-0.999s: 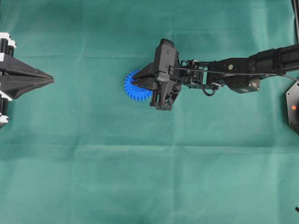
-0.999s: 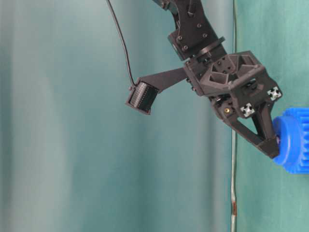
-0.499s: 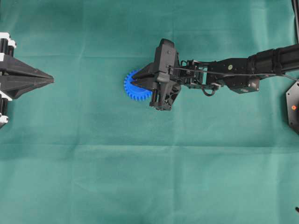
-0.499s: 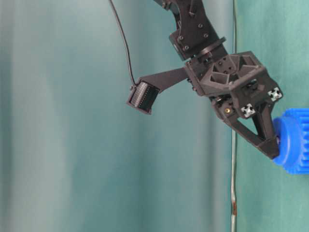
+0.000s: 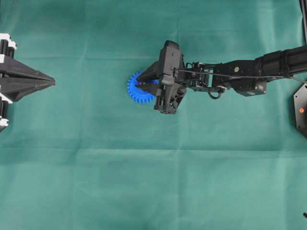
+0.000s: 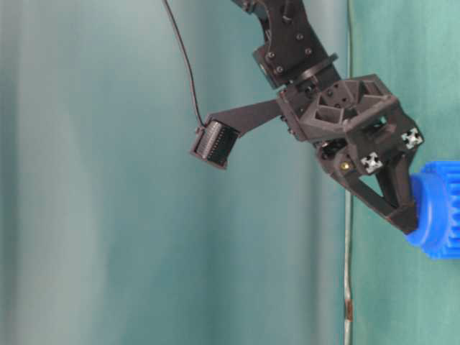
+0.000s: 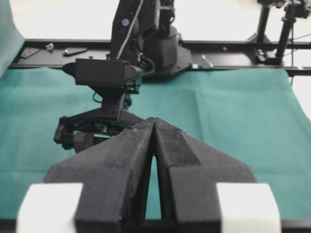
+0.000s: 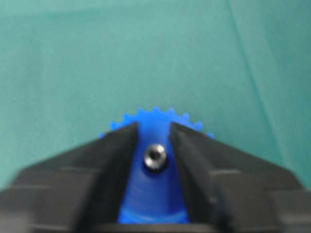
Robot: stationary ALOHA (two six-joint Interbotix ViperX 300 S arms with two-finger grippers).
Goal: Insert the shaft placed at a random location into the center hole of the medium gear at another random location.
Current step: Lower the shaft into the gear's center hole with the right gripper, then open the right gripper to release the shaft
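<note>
The blue medium gear point(image 5: 137, 94) lies flat on the green cloth, left of the middle. My right gripper point(image 5: 139, 82) hangs over it, tips down on its face point(image 6: 435, 215), and is open. In the right wrist view the shaft point(image 8: 155, 158) shows as a shiny round end standing in the center hole point(image 8: 158, 169) of the gear point(image 8: 150, 194). The fingers point(image 8: 116, 150) stand on either side of the shaft without touching it. My left gripper point(image 5: 52, 82) rests at the far left, shut and holding nothing point(image 7: 154, 121).
The right arm point(image 5: 240, 76) stretches in from the right edge, and its wrist camera point(image 6: 213, 144) juts out to one side. A black fixture point(image 5: 301, 110) sits at the right edge. A black rail point(image 7: 233, 48) runs along the table's far side.
The right gripper's fingers have spread apart over the gear and let go of the shaft. The arm has hardly moved, and the left arm has not moved.
</note>
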